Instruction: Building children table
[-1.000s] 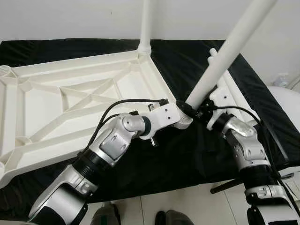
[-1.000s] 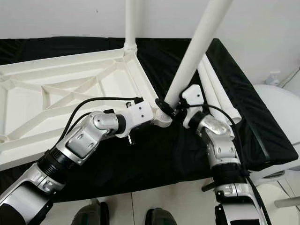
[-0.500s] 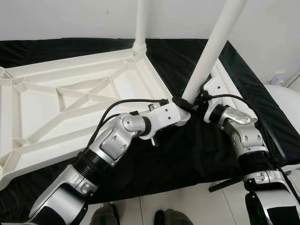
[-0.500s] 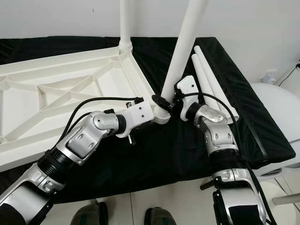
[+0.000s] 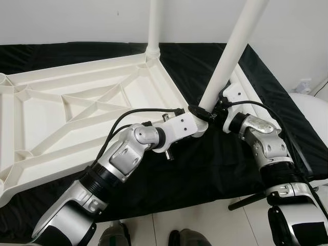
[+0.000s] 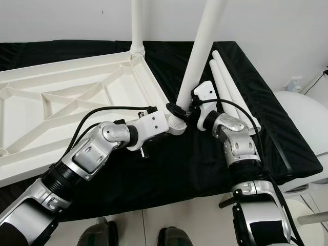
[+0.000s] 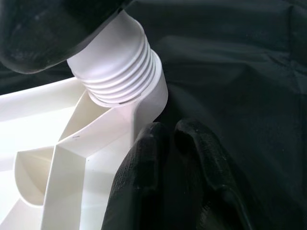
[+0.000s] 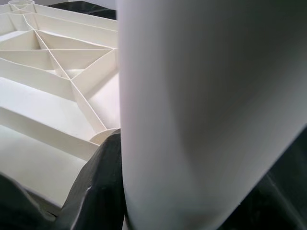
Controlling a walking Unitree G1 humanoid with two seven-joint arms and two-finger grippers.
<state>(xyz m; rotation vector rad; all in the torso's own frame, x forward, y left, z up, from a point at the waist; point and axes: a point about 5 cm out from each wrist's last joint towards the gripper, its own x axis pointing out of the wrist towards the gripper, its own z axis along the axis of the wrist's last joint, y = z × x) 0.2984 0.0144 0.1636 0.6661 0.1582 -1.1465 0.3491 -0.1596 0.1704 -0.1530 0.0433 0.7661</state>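
My head cameras look forward and down over the upturned tabletop (image 5: 77, 102) on the black cloth (image 5: 215, 169), both eyes sharing it. My left wrist camera sits very close to the corner socket (image 7: 120, 72); my right wrist camera presses close against the white leg (image 8: 206, 110), the tabletop's ribs behind.
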